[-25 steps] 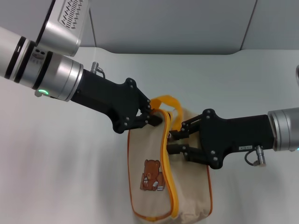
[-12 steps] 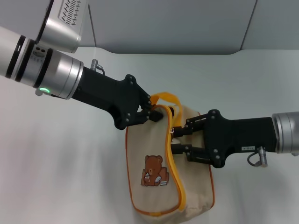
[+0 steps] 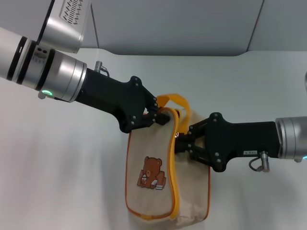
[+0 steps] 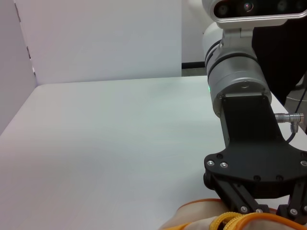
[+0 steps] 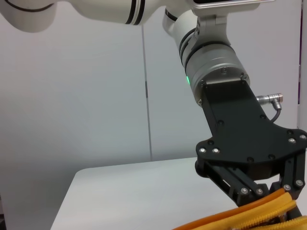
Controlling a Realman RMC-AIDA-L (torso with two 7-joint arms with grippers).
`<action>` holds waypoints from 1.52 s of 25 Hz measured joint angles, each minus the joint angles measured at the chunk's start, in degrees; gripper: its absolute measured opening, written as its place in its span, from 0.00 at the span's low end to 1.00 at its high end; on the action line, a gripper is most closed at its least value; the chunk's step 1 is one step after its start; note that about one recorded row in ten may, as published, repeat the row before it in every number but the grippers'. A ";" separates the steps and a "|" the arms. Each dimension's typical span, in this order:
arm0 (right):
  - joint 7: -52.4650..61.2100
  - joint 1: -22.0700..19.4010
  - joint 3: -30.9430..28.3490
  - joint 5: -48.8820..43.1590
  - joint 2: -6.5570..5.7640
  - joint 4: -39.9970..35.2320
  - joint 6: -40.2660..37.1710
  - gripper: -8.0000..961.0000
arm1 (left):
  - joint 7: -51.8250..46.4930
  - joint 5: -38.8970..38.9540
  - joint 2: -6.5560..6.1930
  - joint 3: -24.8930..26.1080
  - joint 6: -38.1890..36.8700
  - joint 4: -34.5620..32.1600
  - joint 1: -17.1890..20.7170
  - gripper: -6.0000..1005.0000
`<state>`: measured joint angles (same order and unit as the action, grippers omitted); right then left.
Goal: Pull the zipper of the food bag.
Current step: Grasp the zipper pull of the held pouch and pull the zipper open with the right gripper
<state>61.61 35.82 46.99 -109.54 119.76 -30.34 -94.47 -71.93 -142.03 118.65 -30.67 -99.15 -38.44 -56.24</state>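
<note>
The cream food bag [image 3: 148, 148] with a brown bear print [image 3: 150, 175] hangs above the white table. My left gripper [image 3: 160, 116] is shut on the bag's top corner, just under the yellow strap handle [image 3: 175, 101]. The yellow-orange zipper [image 3: 171, 163] runs down the bag's front edge. My right gripper [image 3: 180, 142] comes in from the right, and its fingers are closing at the zipper near the top, hiding the silver pull tab. The left wrist view shows the right arm's gripper body [image 4: 254, 182] above the bag [image 4: 201, 215]. The right wrist view shows the left gripper body [image 5: 249, 163] over yellow trim [image 5: 259, 213].
The white table [image 3: 72, 182] spreads to the left and behind the bag. Grey wall panels [image 3: 182, 24] stand along the far edge. Both black forearms cross the middle of the scene above the table.
The right gripper's fingers are closing at the zipper near the bag's top. The bag has shifted slightly left, held by the left gripper.
</note>
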 joint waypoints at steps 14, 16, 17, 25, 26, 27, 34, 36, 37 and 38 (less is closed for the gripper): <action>-0.12 -0.31 0.07 -3.70 -0.82 -1.56 -4.04 0.09 | -0.36 0.45 -0.03 0.41 1.10 -0.11 0.69 0.06; -0.62 -0.44 0.07 -5.15 -1.07 -2.11 -6.09 0.09 | -0.62 0.45 -0.04 0.39 1.57 -0.16 0.74 0.06; -0.75 -0.45 0.05 -5.81 -1.20 -2.27 -6.86 0.09 | -0.78 0.45 -0.04 0.34 2.02 -0.15 0.75 0.06; -0.47 -0.46 0.03 -14.63 -1.20 -5.25 -12.02 0.09 | -1.73 0.48 -0.18 0.44 5.00 0.08 0.95 0.08; -0.36 -0.47 -0.09 -14.76 -1.22 -5.47 -12.23 0.09 | -1.85 0.50 -0.24 0.47 5.23 0.08 1.07 0.08; 0.16 -0.59 -0.39 -14.79 -1.24 -5.79 -12.33 0.09 | -1.98 0.55 -0.24 0.48 5.39 0.07 1.19 0.08; 8.42 -1.98 -8.30 -14.42 -2.56 -6.72 -12.34 0.08 | -4.04 3.37 -0.33 0.46 5.34 0.47 3.85 0.11; 8.86 -3.13 -11.47 -14.18 -2.66 -6.93 -12.62 0.07 | -6.13 6.56 -0.25 0.49 5.84 1.34 5.87 0.12; 8.87 -4.28 -15.39 -13.29 -2.72 -6.86 -13.04 0.09 | -6.75 8.81 -0.26 0.50 6.20 2.54 7.41 0.12; 8.87 -4.28 -15.39 -13.29 -2.72 -6.86 -13.04 0.11 | -6.75 8.81 -0.26 0.50 6.20 2.54 7.41 0.12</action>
<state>70.49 31.54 31.60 -122.84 117.03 -37.19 -107.51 -78.68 -133.22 118.39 -30.16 -92.95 -35.90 -48.83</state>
